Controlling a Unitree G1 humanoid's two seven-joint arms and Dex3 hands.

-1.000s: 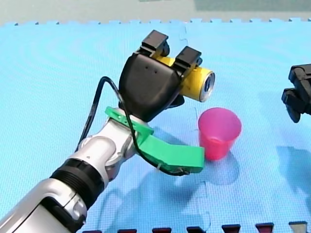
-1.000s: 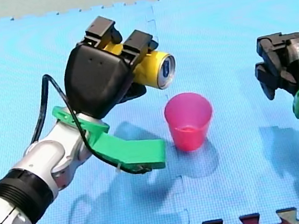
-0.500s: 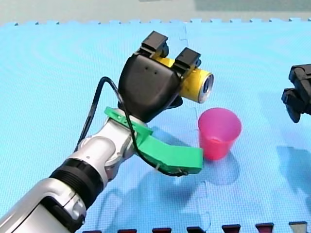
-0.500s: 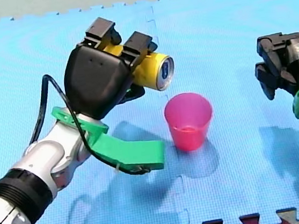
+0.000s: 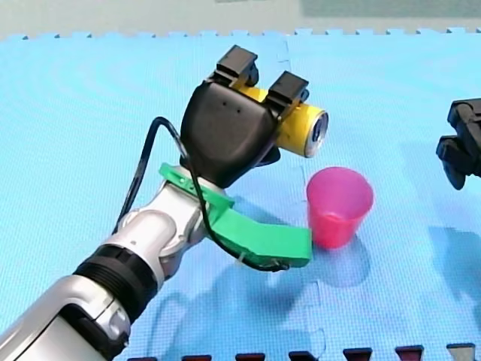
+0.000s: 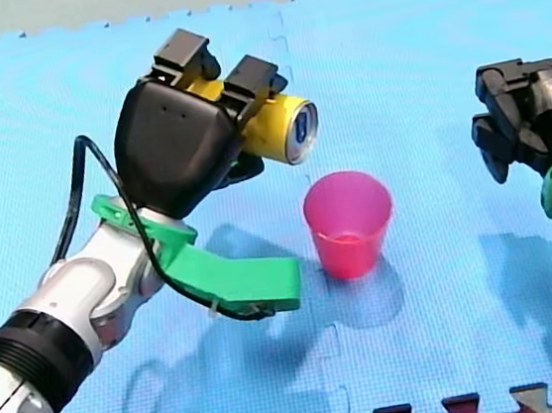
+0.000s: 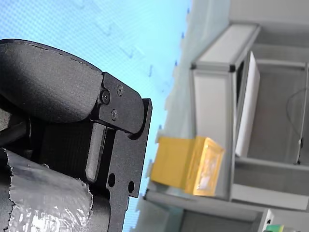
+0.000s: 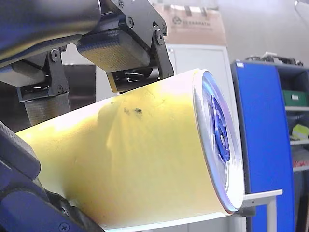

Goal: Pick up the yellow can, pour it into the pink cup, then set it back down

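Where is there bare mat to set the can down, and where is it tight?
Bare mat lies between the cup and the right robot hand, and along the far strip behind the can. Tight: left of the cup, where the left robot hand holding the can and its arm hang over the mat.

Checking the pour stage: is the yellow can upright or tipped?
Tipped: the yellow can lies almost sideways in the left robot hand, top toward the pink cup. The right robot hand hangs far right.
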